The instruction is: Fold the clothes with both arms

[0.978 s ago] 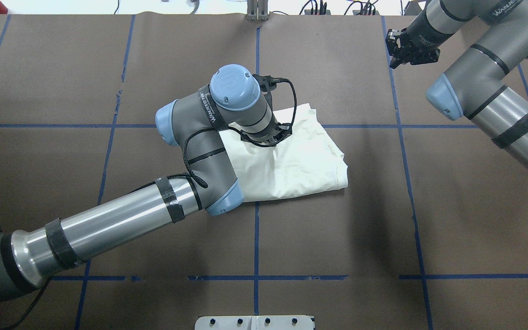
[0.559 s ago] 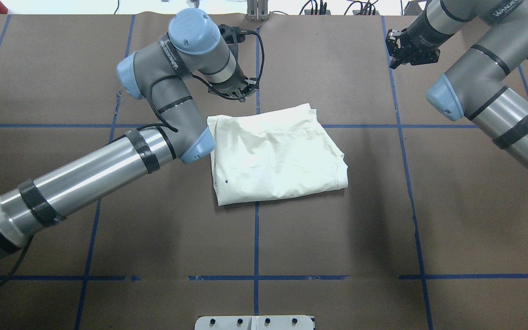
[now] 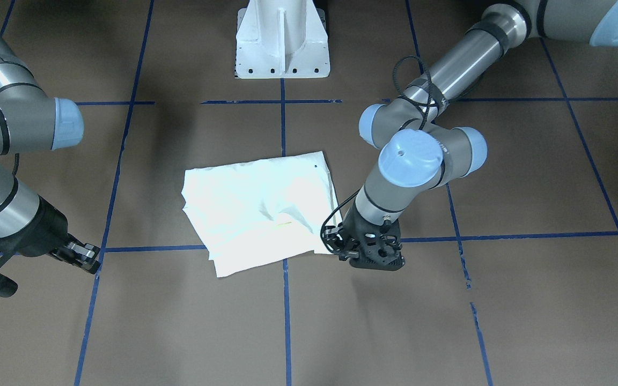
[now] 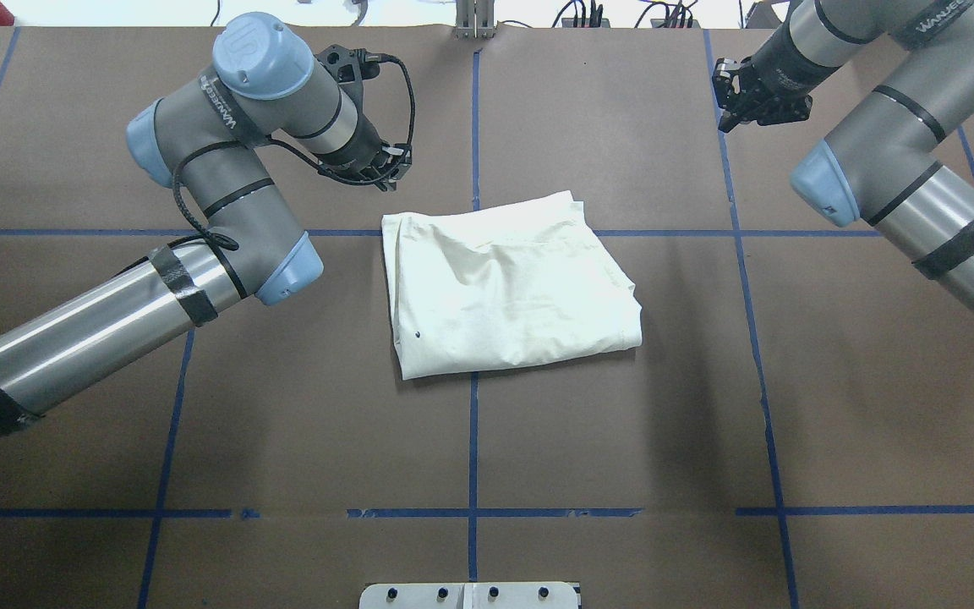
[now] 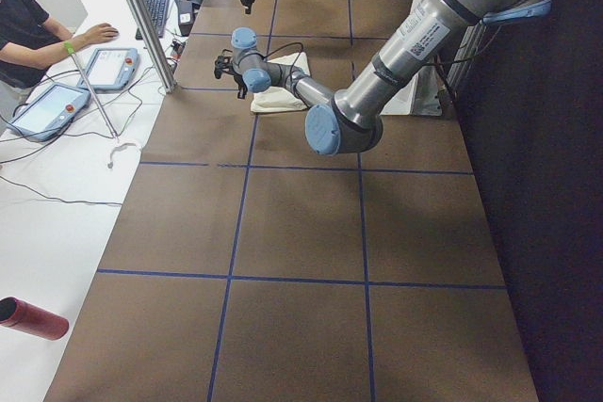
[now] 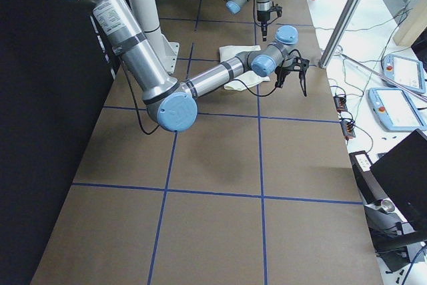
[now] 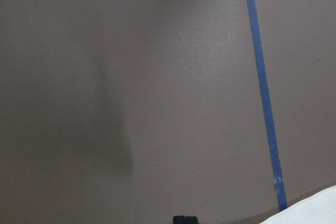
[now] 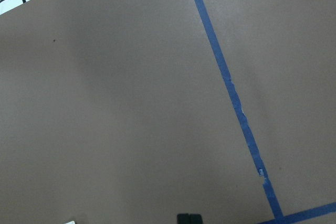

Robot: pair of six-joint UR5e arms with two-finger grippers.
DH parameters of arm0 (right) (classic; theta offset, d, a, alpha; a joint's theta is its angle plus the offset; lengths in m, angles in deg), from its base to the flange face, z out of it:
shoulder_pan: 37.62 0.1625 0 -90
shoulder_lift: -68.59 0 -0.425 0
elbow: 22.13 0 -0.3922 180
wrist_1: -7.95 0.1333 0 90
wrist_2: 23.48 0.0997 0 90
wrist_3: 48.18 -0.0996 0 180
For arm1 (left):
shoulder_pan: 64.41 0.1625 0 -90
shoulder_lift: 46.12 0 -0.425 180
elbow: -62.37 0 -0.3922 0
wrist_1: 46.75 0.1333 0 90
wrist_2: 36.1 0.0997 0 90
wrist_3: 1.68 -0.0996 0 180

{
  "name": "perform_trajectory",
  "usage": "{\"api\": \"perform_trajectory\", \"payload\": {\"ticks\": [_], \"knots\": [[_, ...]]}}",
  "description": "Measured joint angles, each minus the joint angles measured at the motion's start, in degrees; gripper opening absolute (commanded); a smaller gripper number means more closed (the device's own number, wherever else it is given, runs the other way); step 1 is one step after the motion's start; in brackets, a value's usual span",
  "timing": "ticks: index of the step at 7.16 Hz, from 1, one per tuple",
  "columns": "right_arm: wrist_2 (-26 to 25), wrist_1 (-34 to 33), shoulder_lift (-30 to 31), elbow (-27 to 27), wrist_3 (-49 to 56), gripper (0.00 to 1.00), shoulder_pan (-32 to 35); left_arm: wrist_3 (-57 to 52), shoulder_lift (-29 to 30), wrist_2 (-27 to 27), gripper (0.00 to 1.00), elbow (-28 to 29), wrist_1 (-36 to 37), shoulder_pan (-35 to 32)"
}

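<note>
T-shirt [image 4: 508,288] folded flat on table [image 4: 622,440]

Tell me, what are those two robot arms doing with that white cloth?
They are folding a shirt. The cream T-shirt lies folded into a packet in the middle of the brown table, plain side up. Neither arm is touching it. The left gripper hangs beside the shirt's far corner, and the right gripper is farther off to the side. Both look shut and empty.
</note>
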Motion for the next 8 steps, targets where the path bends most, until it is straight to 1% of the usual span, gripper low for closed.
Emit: {"api": "perform_trajectory", "payload": {"ticks": [2, 5, 6, 7, 8], "knots": [[0.0, 0.1, 3.2, -2.8, 0.1, 0.28, 0.0, 5.2, -1.5, 0.0, 0.45, -0.5, -4.1, 1.9], [0.0, 0.1, 4.5, -3.9, 0.1, 0.29, 0.1, 6.6, -2.0, 0.0, 0.44, 0.0, -5.4, 2.9], [0.0, 0.1, 4.5, -3.9, 0.1, 0.29, 0.1, 6.7, -2.0, 0.0, 0.41, 0.2, -5.4, 3.1], [0.0, 0.0, 4.6, -4.0, 0.1, 0.29, 0.1, 6.7, -2.1, 0.0, 0.28, 0.4, -5.5, 3.4], [0.0, 0.1, 4.6, -4.1, 0.1, 0.30, 0.1, 6.7, -2.0, 0.0, 0.04, 0.6, -5.5, 3.5]]}}
